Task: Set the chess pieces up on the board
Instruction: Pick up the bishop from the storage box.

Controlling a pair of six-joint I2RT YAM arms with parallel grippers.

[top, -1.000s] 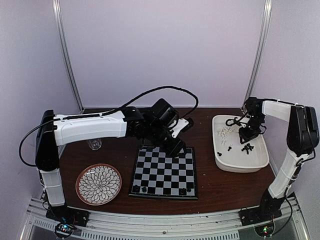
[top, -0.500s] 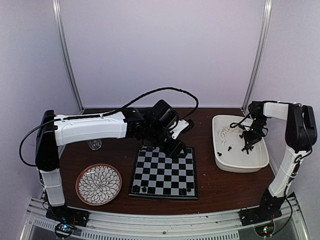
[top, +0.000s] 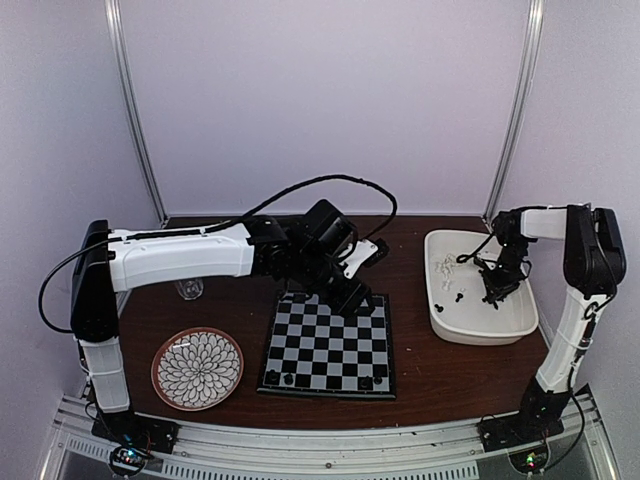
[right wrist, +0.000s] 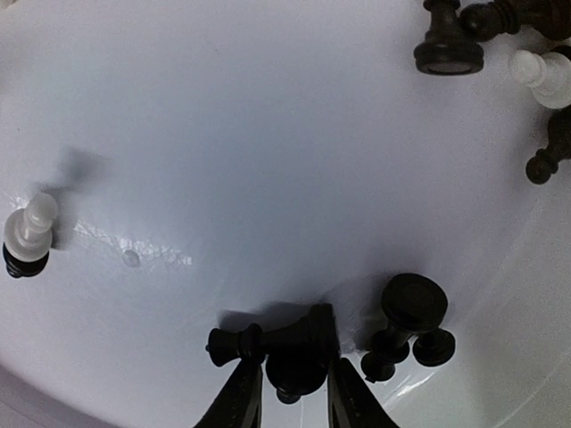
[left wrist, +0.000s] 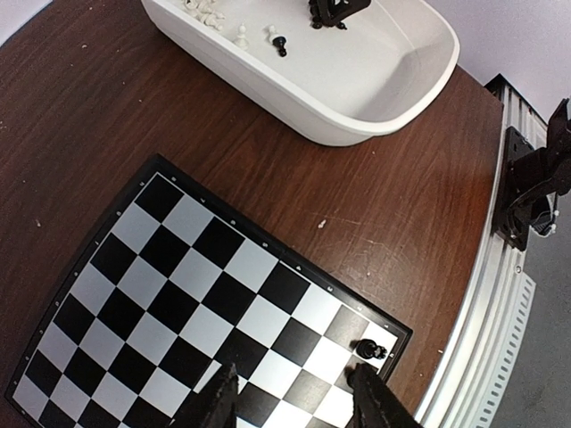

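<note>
The left arm and right arm share white shell links and bulky black joints; a black cable loops over the left one, and both black bases show tiny coloured lights

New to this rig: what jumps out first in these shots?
The right gripper is down inside the white tub at the table's right side, closed on a black piece lying on the tub floor. The left gripper hangs open over the board at mid-table. The board is almost bare, with only a few black pieces on its near row.
</note>
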